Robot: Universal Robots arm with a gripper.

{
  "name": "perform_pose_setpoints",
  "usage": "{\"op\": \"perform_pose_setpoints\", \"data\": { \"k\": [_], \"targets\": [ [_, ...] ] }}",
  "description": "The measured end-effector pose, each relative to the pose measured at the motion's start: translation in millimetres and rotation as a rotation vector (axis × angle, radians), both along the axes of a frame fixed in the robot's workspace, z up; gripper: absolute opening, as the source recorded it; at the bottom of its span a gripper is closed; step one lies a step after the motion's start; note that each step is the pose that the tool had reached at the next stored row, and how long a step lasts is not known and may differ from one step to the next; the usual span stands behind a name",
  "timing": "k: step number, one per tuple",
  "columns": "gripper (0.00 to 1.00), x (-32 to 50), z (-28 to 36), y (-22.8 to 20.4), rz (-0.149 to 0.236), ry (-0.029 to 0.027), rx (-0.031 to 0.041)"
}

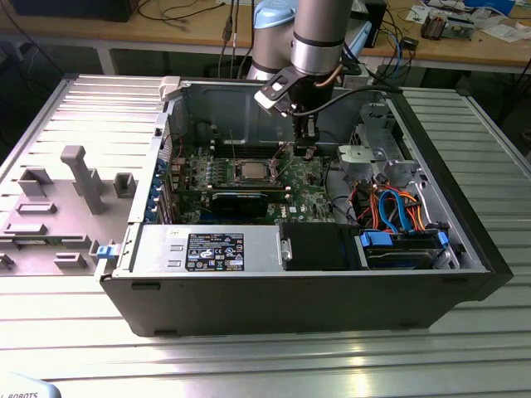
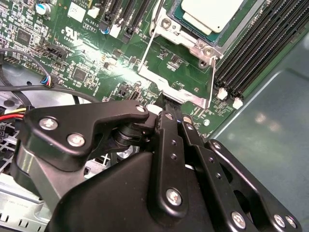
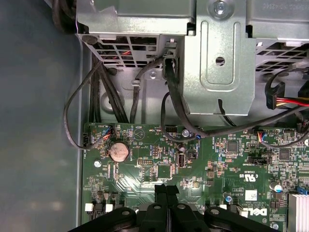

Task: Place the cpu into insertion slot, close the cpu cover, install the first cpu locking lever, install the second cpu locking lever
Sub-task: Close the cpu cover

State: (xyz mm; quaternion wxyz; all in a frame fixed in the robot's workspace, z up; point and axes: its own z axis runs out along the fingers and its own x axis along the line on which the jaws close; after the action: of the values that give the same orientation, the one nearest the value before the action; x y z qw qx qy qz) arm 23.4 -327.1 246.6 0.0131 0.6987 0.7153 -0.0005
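Note:
The cpu lies flat in the insertion slot on the green board, its silver-grey top showing. The cpu cover is swung open off the socket, and green board shows through its square window. My gripper is shut with nothing seen between the fingers, its tips right at the cover's outer edge. In the exterior view the gripper hangs just to the exterior view's right of the socket. A thin wire lever stands up beside the socket. In the first wrist view the fingertips press side by side above the board.
The board sits inside an open computer case. Black memory slots run beside the socket. A metal drive cage and black cables lie near the board's edge, with a coin battery there. A grey power supply fills the front.

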Motion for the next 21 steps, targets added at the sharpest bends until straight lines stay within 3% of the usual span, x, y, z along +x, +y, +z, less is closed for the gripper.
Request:
{"op": "perform_pose_setpoints", "data": {
  "k": [21],
  "targets": [
    [0.11,-3.3,-1.1,0.0,0.000,0.0001,0.0000]
  ]
}}
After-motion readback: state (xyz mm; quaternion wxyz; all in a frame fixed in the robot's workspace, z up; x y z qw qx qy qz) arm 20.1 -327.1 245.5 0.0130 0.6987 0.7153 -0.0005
